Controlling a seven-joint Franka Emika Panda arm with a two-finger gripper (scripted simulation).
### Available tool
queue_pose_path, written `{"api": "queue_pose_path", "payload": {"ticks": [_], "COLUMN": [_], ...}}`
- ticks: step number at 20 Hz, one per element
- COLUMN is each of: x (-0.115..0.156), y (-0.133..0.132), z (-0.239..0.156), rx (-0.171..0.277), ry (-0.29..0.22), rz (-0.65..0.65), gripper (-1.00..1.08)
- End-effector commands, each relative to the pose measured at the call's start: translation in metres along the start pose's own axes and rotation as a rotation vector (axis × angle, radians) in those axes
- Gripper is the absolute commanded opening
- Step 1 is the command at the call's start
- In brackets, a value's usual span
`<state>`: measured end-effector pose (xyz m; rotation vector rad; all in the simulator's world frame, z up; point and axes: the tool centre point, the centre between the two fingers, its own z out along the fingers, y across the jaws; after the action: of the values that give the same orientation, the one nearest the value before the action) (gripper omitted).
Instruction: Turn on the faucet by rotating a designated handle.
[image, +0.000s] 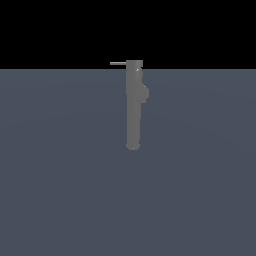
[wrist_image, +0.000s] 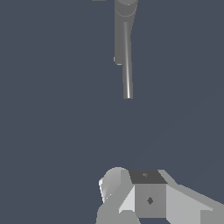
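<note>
Gripper (wrist_image: 131, 199): only part of its blocky gray body shows at the edge of the wrist view, and the fingertips are not distinguishable. Cannot tell whether the jaws are apart or together. Nothing appears to be held. It is absent from the exterior view.

Faucet (image: 133, 107): long matte gray column standing on the blue-gray surface (image: 60, 175), side bump facing the exterior view's right, cap at the far end.

Handle (image: 118, 63): thin light-gray rod projecting from the cap toward the exterior view's left. In the wrist view it shows as a bright slim rod (wrist_image: 127, 65), well apart from the gripper.

Judgement: the wrist camera is aimed along the rod, which suggests an approach pose. Task not yet begun; contact comes first, then a push to swing the rod around the cap.

No brands, labels or writing legible on any part.
</note>
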<state>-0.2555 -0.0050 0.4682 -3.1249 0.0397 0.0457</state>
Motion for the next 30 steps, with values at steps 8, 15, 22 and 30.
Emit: {"api": "queue_pose_path", "payload": {"ticks": [8,15,22,30], "x": [0.008,0.011,0.032,0.080], "y": [0.011,0.012,0.010,0.005], "z": [-0.005,-0.006,-0.004,0.003], "rx": [0.001,0.001,-0.003,-0.009], "ry": [0.014,0.016,0.017,0.019], "rz": [0.004,0.004,0.002,-0.004], "gripper": [-1.00,-1.00,-1.00,-1.00]}}
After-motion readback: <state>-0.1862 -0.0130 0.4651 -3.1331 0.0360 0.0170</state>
